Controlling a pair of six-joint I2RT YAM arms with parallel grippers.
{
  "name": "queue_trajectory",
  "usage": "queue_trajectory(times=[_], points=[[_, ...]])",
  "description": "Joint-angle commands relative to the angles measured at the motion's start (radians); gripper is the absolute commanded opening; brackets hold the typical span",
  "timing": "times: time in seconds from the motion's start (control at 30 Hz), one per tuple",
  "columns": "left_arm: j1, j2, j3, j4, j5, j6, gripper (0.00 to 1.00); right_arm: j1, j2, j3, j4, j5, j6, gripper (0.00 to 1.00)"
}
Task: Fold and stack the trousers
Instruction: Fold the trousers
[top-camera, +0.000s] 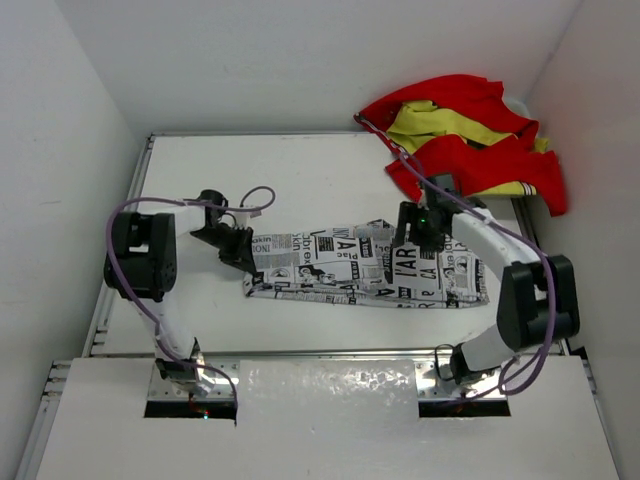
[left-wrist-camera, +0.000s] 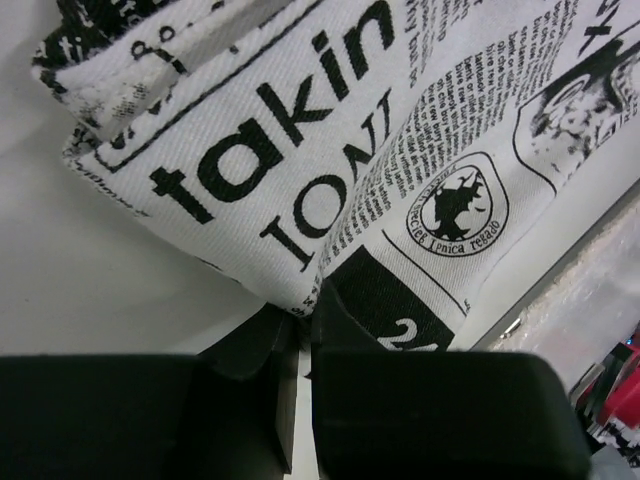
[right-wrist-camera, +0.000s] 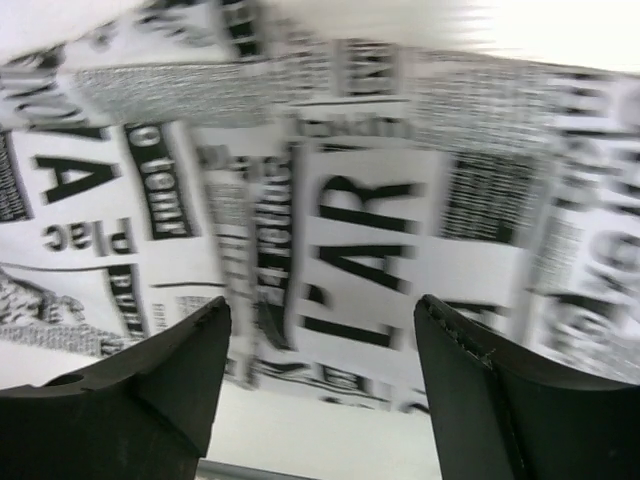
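Top external | found trousers (top-camera: 330, 268) flat mid-frame | noted left gripper (top-camera: 248, 262) clenched on left end | noted right gripper (top-camera: 408, 246) released, above right half

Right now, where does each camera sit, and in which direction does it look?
Top external: above and behind the bases, looking down at the table, the trousers, the left arm and the right arm.
Left wrist: low at the table, facing the trousers' edge; the left end effector is closed on that edge.
Right wrist: above the trousers, facing down, blurred; the right end effector is open.
Shared: both wrist views show the newspaper print seen from the top.
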Motion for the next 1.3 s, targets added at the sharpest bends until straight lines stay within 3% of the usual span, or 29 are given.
queue_trajectory(times=[0.0,0.23,0.47,0.53,0.63,0.67,0.83,1.07,1.27], points=[[0.026,0.007,0.083,-0.085,0.06,0.086,0.0,-0.115,-0.117,-0.054,-0.066,0.065,-0.048,0.71],[0.251,-0.03,0.391,-0.413,0.007,0.287,0.0,-0.178,-0.179,-0.146,-0.142,0.211,-0.148,0.71],[0.295,-0.049,0.76,-0.619,-0.001,0.386,0.0,-0.157,-0.181,-0.221,-0.03,0.12,-0.064,0.69],[0.253,-0.08,0.812,-0.617,0.001,0.384,0.0,-0.093,-0.153,-0.243,0.029,0.085,-0.018,0.68],[0.109,-0.132,0.818,-0.617,0.016,0.409,0.0,0.022,-0.072,-0.22,0.065,0.083,0.033,0.68],[0.016,-0.14,0.818,-0.616,0.033,0.404,0.0,0.039,-0.047,-0.214,0.097,0.05,0.076,0.67],[-0.199,-0.086,0.828,-0.584,0.154,0.28,0.0,0.116,0.071,-0.18,0.193,-0.01,0.165,0.66],[-0.458,-0.014,0.794,-0.437,0.229,0.165,0.0,0.121,0.12,-0.157,0.256,-0.065,0.199,0.65],[-0.61,0.073,0.85,-0.311,0.247,0.091,0.0,0.121,0.154,-0.16,0.304,-0.116,0.208,0.65]])
